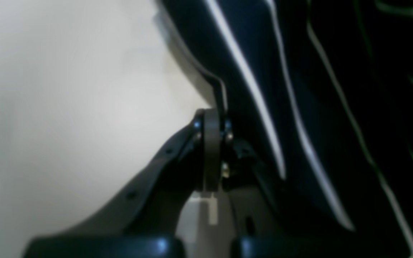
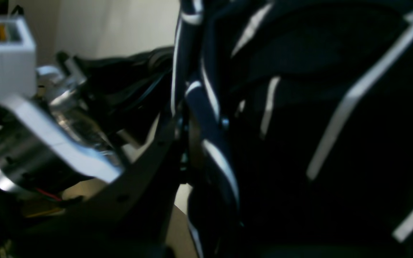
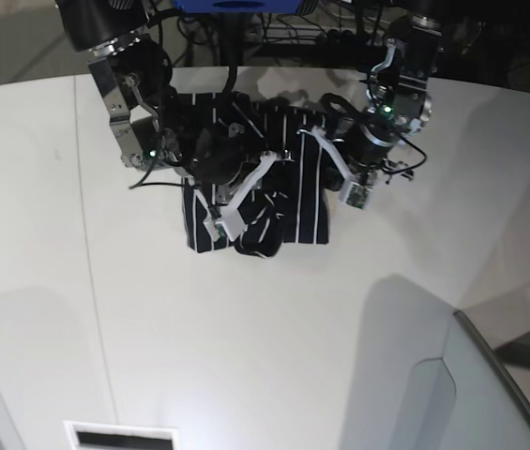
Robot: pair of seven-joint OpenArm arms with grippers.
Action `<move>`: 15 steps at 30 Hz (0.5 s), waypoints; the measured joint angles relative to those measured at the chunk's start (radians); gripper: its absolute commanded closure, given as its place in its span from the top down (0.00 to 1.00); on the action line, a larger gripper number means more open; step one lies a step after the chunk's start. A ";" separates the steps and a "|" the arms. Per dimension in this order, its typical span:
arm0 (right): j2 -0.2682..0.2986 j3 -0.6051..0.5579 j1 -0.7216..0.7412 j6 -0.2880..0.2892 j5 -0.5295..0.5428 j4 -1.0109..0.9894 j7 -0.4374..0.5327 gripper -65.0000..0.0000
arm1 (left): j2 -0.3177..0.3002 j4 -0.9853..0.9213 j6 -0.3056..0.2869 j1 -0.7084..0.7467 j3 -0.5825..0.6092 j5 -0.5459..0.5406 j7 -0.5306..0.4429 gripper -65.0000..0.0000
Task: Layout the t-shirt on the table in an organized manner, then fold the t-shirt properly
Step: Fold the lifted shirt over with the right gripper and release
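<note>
1. Two robot arms reach from the far side of the table (image 3: 274,356) and meet over the t-shirt (image 3: 293,202), which lies bunched at the far middle of the white tabletop.
2. Seen from the base view, the shirt is a dark, crumpled, striped mass; its sleeves and collar cannot be told apart, and both arms cover its upper part.
3. On that view's right, the left gripper (image 3: 313,139) sits at the shirt's upper right edge. Its own wrist camera shows the left gripper (image 1: 212,118) with jaws closed, a thin striped fold of the t-shirt (image 1: 299,107) running up from the tips; the picture is blurred, so the cloth appears pinched rather than merely touching.
4. On the base view's left, the right gripper (image 3: 246,164) is down in the folds, its tips hidden by cloth.
5. In the right wrist view, the right gripper (image 2: 201,136) is opening at a rope-like twist of the t-shirt (image 2: 335,143), which fills the right half of the frame, dark and out of focus.
6. Blurred metal arm parts (image 2: 41,143) crowd that view's left side.
</note>
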 measured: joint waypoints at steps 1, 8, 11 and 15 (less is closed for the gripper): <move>0.000 0.000 0.000 0.000 0.000 0.000 -0.001 0.06 | 0.000 0.009 0.003 0.000 -0.018 0.000 0.000 0.00; 0.003 -0.030 0.002 -0.002 0.002 0.001 -0.001 0.50 | -0.038 0.055 0.003 0.071 -0.118 0.002 0.000 0.00; 0.012 -0.130 0.032 -0.006 -0.003 -0.001 -0.010 0.51 | -0.082 0.105 0.000 0.122 -0.131 0.000 0.002 0.00; 0.008 -0.251 0.086 0.002 0.006 -0.002 -0.002 0.52 | -0.104 0.153 -0.001 0.194 -0.182 -0.005 -0.010 0.00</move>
